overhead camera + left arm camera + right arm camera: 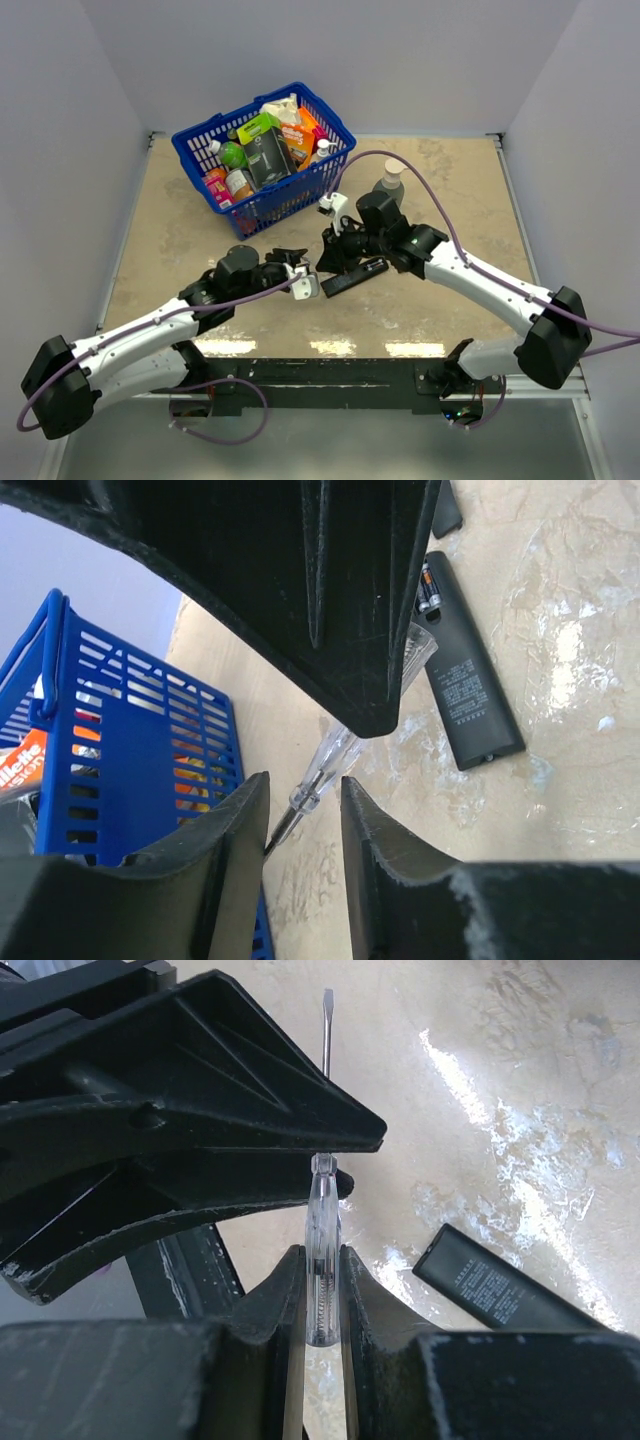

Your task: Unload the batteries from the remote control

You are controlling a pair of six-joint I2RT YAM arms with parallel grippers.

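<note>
The right gripper [320, 1260] pinches the clear handle of a screwdriver [321, 1220], its blade pointing to 12 o'clock. The left gripper [305, 788] stands partway apart, one finger on either side of the screwdriver's neck. At the right gripper's 4 o'clock, seen from above, the remote control [355, 277] lies flat on the table [450, 190], the batteries [428, 585] in its slot.

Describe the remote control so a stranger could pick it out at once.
On the beige table, start at the blue basket and come toward the near edge. The remote control lies flat there: a long, slim black bar with white print, its open slot showing the batteries, unlike the short plain cover past its end.
</note>
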